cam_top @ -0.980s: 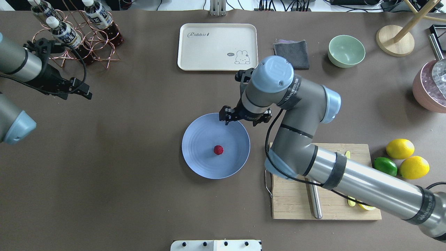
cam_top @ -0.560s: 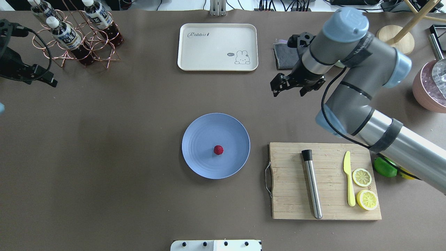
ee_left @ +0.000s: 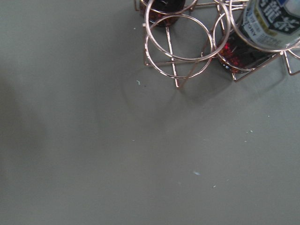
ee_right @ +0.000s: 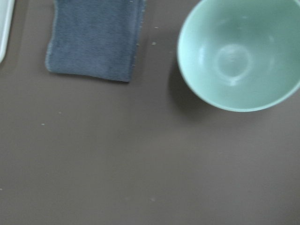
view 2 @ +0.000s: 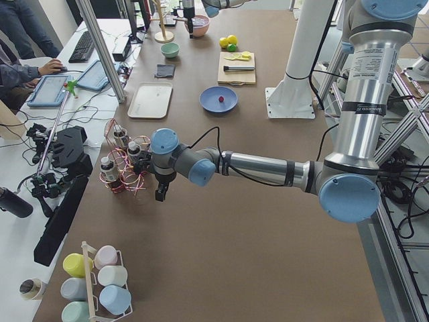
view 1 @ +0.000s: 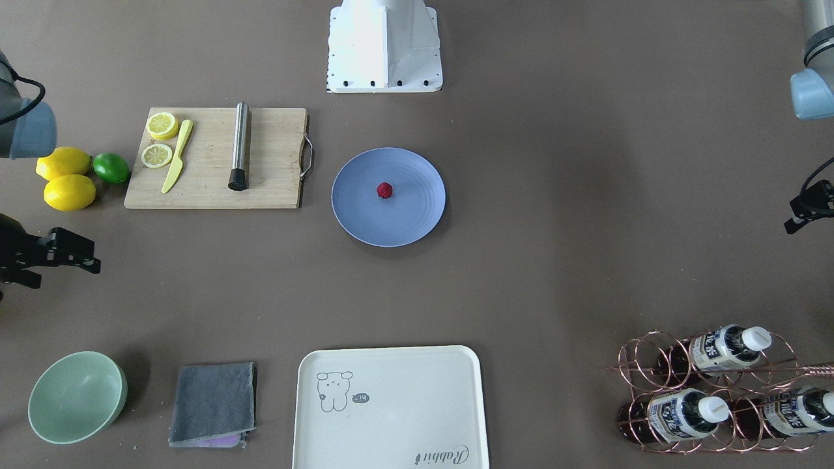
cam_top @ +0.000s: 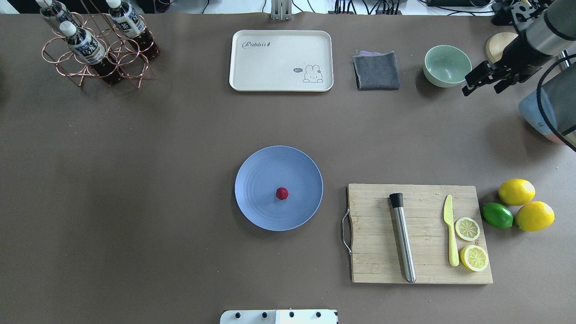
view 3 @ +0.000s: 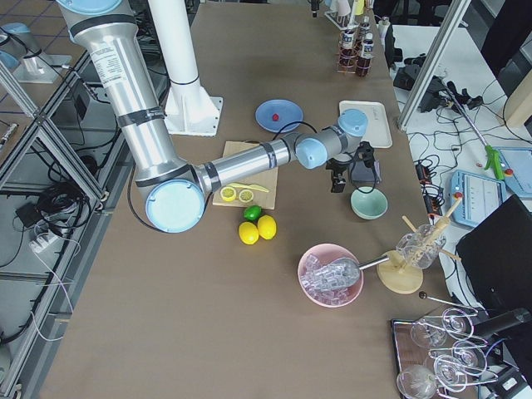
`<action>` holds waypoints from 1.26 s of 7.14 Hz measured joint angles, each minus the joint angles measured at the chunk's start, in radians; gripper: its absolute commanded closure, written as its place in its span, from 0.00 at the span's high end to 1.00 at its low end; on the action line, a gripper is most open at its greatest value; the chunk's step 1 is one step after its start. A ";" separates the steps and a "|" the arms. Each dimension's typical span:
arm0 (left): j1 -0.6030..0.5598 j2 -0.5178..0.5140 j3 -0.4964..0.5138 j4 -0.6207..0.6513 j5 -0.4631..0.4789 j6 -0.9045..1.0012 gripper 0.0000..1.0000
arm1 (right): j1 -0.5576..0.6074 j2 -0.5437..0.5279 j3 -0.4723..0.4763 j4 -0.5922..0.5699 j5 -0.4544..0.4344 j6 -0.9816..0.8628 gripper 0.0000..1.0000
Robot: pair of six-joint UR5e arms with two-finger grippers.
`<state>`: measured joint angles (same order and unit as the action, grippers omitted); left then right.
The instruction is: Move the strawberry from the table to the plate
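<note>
The dark-red strawberry lies near the middle of the round blue-grey plate on the grey-brown table; the front-facing view shows the strawberry there too. My right gripper hovers far off at the back right, beside the pale green bowl, open and holding nothing. My left gripper is outside the overhead view, low next to the copper bottle rack; it is open.
A cream tray and a grey cloth lie at the back. The cutting board right of the plate carries a metal rod, a yellow knife and lemon slices. Two lemons and a lime sit further right.
My right arm has swung from the plate's far rim to the back right beside the green bowl. The left arm has pulled out of the overhead view. The strawberry has not moved.
</note>
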<state>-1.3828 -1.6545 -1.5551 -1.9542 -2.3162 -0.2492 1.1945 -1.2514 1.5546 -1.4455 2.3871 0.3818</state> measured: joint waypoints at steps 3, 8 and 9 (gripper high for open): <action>-0.043 0.059 0.000 -0.005 0.000 0.061 0.97 | 0.126 -0.107 -0.027 -0.046 -0.004 -0.237 1.00; -0.051 0.064 0.001 0.002 -0.050 0.064 0.97 | 0.267 -0.185 -0.119 -0.045 -0.026 -0.453 1.00; -0.052 0.060 0.002 0.002 -0.054 0.064 0.97 | 0.272 -0.190 -0.127 -0.043 -0.038 -0.467 1.00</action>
